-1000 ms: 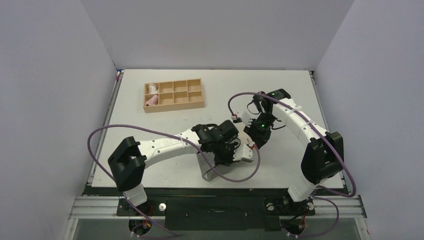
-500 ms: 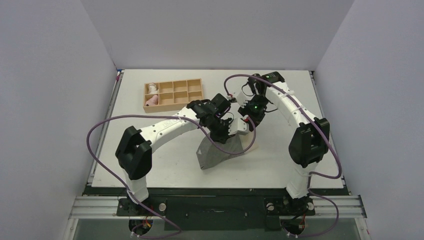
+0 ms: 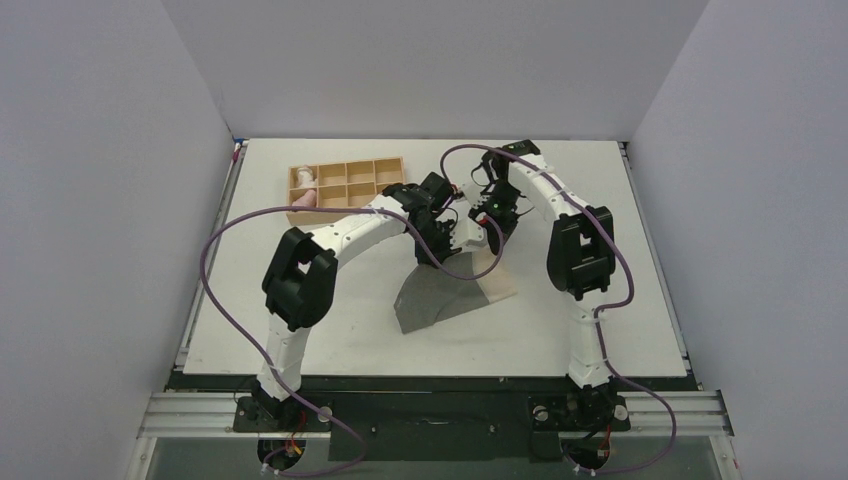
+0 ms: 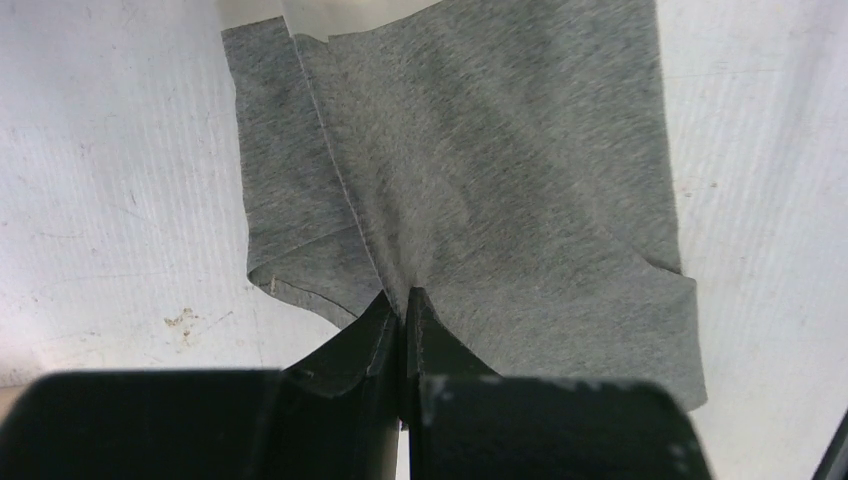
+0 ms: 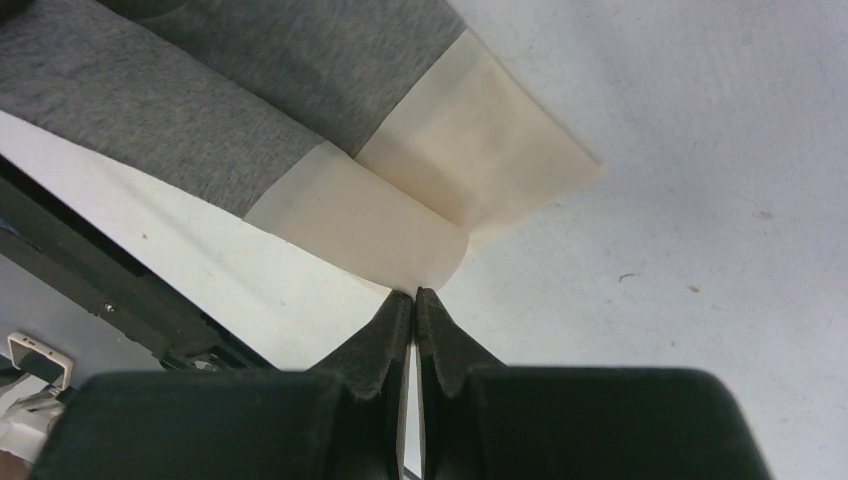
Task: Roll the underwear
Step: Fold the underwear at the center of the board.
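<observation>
The underwear (image 3: 435,295) is dark grey cloth with a pale beige strip (image 3: 497,280) along its right edge, lying mid-table with its far edge lifted. In the left wrist view the grey fabric (image 4: 480,170) stretches away from my left gripper (image 4: 405,300), which is shut, pinching a fold of it. The right wrist view shows my right gripper (image 5: 414,298) shut on the corner of the beige strip (image 5: 440,190). From above, both grippers (image 3: 440,245) (image 3: 492,222) sit close together over the garment's far end.
A wooden divided tray (image 3: 346,187) stands at the back left, with a pink cloth roll (image 3: 303,200) and a white cloth roll (image 3: 303,178) in its leftmost cells. Purple cables loop from both arms over the table (image 3: 300,300).
Both grippers have carried the garment's held edge away from the near side toward the table's far middle. The cloth now trails behind them, more spread out.
</observation>
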`<state>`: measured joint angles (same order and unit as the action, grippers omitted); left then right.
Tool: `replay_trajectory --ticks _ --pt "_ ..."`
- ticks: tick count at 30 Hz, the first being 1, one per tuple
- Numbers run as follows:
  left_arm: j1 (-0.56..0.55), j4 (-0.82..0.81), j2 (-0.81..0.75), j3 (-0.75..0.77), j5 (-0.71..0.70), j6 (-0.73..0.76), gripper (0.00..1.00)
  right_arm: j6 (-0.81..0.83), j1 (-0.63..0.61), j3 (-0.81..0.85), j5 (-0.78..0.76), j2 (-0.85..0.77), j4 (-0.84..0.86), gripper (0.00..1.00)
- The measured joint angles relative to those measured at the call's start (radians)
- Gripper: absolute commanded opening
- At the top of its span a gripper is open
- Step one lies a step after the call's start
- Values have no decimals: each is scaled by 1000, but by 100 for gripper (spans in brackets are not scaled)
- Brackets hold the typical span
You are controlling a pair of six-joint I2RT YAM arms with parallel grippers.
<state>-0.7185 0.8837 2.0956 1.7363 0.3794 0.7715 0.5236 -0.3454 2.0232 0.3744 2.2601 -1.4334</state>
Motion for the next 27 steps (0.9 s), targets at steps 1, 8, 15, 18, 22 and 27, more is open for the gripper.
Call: replay_trajectory --ticks 1,8,15,18,22,27 --pt "1 -6 10 1 -7 2 0 -4 0 7 -5 12 1 0" --pt "3 -63 51 5 -54 1 0 -33 0 21 -37 41 31 0" --pt "7 -136 57 4 -100 -13 1 -63 0 21 -72 42 66 0" --pt "7 -160 57 3 -115 -28 1 -69 0 21 -79 42 75 0" --pt "7 -184 57 2 -126 -47 0 -71 0 21 -87 42 78 0" --pt "7 -200 57 2 -142 -62 0 -72 1 21 -108 38 73 0"
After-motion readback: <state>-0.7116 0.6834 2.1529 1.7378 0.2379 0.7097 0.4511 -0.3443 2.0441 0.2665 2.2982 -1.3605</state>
